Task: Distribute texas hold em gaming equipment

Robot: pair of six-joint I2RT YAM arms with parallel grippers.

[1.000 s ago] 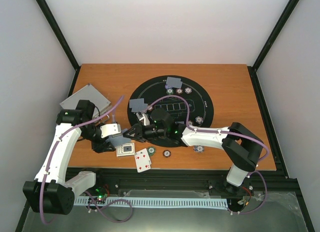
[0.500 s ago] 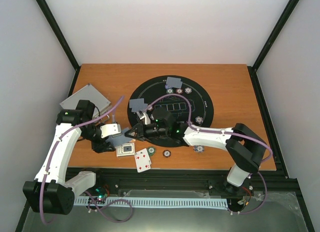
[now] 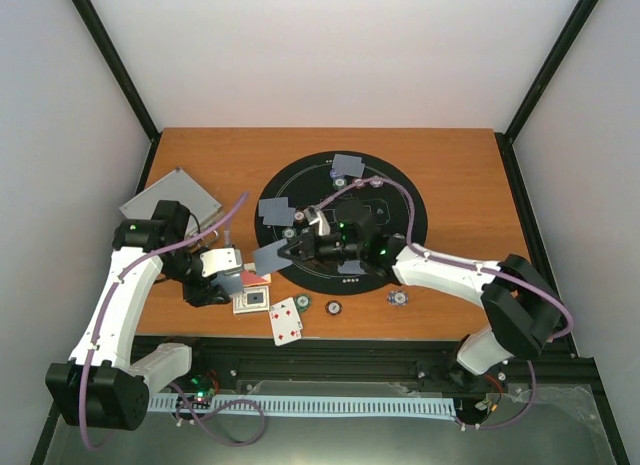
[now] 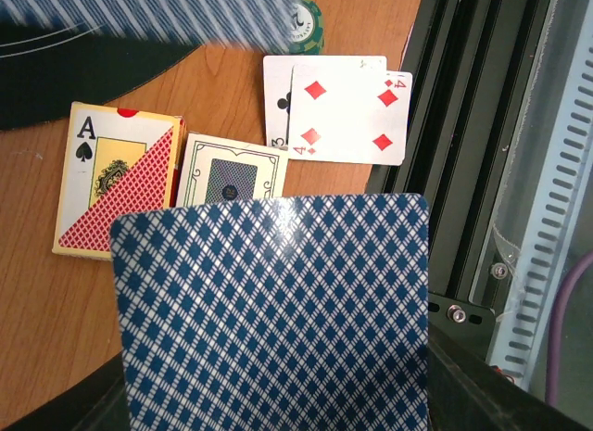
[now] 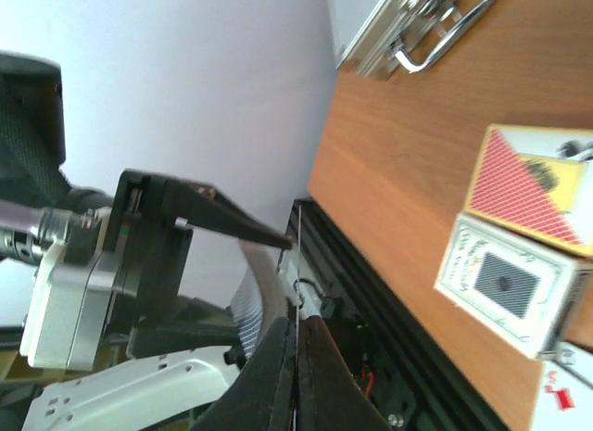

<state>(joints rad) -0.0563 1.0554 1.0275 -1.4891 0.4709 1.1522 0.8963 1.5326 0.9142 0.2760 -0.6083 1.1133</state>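
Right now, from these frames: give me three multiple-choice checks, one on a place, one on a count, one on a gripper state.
1. Where on the table does the four of diamonds lie?
A) far edge B) near edge C) right edge
2. How many card boxes lie on the wood?
A) one B) four C) two
3. The right gripper is:
A) shut on a face-down card B) wide open, empty C) half open, empty

Answers: 1 B, it lies just in front of the arm bases. 2 C, a red one and a cream one lie side by side. 3 A, the right wrist view shows the fingers closed on a card seen edge-on.
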